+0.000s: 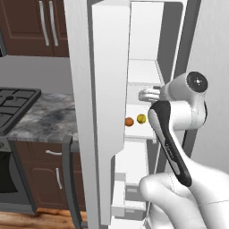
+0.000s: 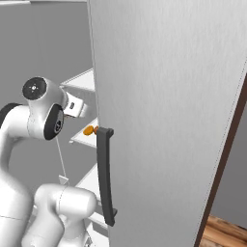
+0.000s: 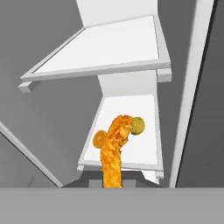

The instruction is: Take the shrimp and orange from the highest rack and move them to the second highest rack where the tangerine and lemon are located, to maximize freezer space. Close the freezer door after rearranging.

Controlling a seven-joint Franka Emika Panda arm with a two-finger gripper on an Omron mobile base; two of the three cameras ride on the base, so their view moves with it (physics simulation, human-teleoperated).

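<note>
Left base view: freezer door (image 1: 96, 112) open; arm reaching into compartment at second highest rack (image 1: 142, 129); tangerine (image 1: 129, 121) and lemon (image 1: 141, 118) resting there side by side; highest rack (image 1: 144, 71) looks bare from here

Right base view: door handle (image 2: 105, 176) in foreground; orange-coloured fruit (image 2: 88, 130) visible on rack behind door edge

Hand view: pincer (image 3: 112, 184) clamped on shrimp (image 3: 114, 148), hanging over second rack just beside lemon. Shrimp lifted, not yet released. Orange not identifiable. Remaining, by judgement: set shrimp down, move orange, close door
</note>
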